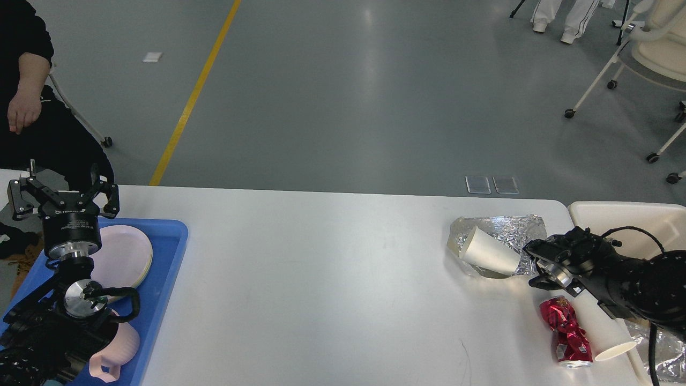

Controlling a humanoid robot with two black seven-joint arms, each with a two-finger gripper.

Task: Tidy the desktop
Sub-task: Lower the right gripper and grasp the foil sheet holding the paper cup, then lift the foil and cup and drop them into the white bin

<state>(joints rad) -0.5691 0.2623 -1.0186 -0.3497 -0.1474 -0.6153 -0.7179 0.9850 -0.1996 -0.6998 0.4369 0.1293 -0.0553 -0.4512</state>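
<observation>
The white desktop (332, 279) fills the lower view. At its right end a white paper cup (487, 252) lies on its side on crumpled silver foil (509, 228). My right gripper (537, 266) is at the cup's right end, against the foil; its dark fingers cannot be told apart. Just in front of it lie a crushed red can (568, 332) and a second white paper cup (600, 327) on its side. My left gripper (64, 195) is open and empty, held upright over the blue tray (166, 252) at the left end.
The blue tray holds stacked pink plates (126, 254) and a pink mug (120, 348). A cream bin (627, 220) stands at the table's right edge, with more foil (667, 354) at the bottom right. A seated person (27, 107) is at far left, wheeled chairs (643, 59) at far right.
</observation>
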